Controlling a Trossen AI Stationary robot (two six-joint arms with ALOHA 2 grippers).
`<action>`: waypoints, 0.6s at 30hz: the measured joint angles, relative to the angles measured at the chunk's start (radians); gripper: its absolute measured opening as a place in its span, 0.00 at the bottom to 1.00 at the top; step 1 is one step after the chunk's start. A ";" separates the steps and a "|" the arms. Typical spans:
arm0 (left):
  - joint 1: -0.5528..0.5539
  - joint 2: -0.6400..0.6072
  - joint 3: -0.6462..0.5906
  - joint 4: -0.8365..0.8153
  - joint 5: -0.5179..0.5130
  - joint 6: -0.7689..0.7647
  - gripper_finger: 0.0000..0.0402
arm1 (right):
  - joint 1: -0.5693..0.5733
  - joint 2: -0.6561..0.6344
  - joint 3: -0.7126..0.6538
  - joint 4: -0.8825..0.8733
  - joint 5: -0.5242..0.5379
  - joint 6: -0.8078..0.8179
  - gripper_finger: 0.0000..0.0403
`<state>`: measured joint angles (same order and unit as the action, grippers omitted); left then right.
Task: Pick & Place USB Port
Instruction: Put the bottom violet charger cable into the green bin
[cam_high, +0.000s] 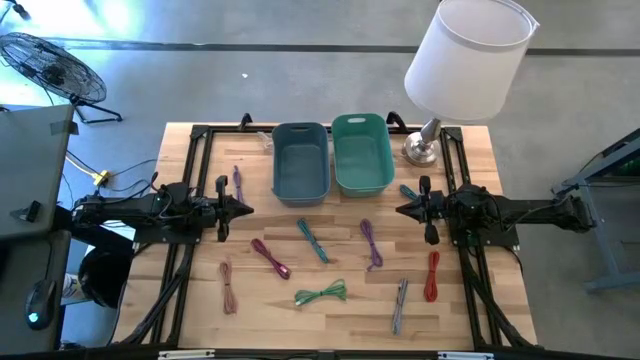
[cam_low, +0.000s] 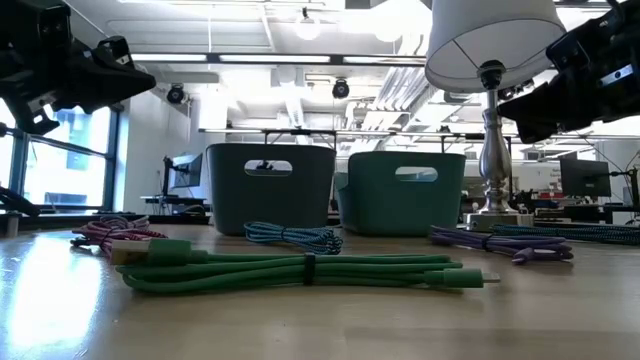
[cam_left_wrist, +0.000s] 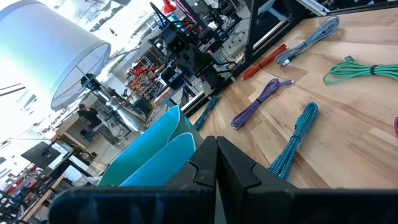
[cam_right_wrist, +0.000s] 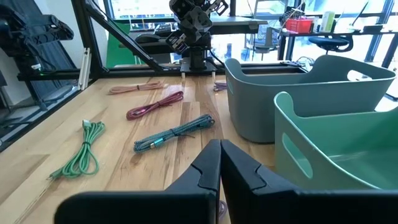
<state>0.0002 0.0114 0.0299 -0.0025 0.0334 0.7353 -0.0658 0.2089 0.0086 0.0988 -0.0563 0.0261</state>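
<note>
My left gripper (cam_high: 247, 209) hangs above the left side of the surface (cam_high: 460, 310) with its fingers pressed together on nothing; in its own wrist view the two dark fingers (cam_left_wrist: 214, 163) meet with no gap. My right gripper (cam_high: 401, 209) mirrors it on the right side, fingers likewise together and empty, tips pointing toward the centre.

Between and just beyond the two grippers I see two bins side by side: a grey-blue bin (cam_high: 300, 160) on the left and a teal bin (cam_high: 362, 152) touching it on the right. A lamp (cam_high: 466, 62) with a white shade stands at the far right corner.

The USB cables lie loose on the surface nearer the front: a teal braided cable (cam_high: 313, 241) near the middle, a magenta cable (cam_high: 271, 258) left of it, a purple cable (cam_high: 371, 243) to its right, a green cable (cam_high: 322, 293) in front, a pink cable (cam_high: 228, 286) at front left, a grey cable (cam_high: 399, 304) and a red cable (cam_high: 432, 276) at front right. None touches either gripper.
</note>
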 joint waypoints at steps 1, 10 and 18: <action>0.000 0.000 0.000 0.000 0.000 0.000 0.00 | 0.000 0.000 0.000 0.004 0.000 0.000 0.01; 0.000 0.000 0.000 0.000 0.000 0.000 0.00 | 0.000 0.000 0.000 0.003 -0.002 0.074 0.01; 0.000 0.000 0.000 0.000 0.000 0.000 0.00 | 0.000 0.000 0.000 -0.006 0.000 0.105 0.01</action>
<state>-0.0002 0.0116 0.0299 -0.0025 0.0338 0.7353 -0.0658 0.2089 0.0086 0.0932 -0.0566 0.1310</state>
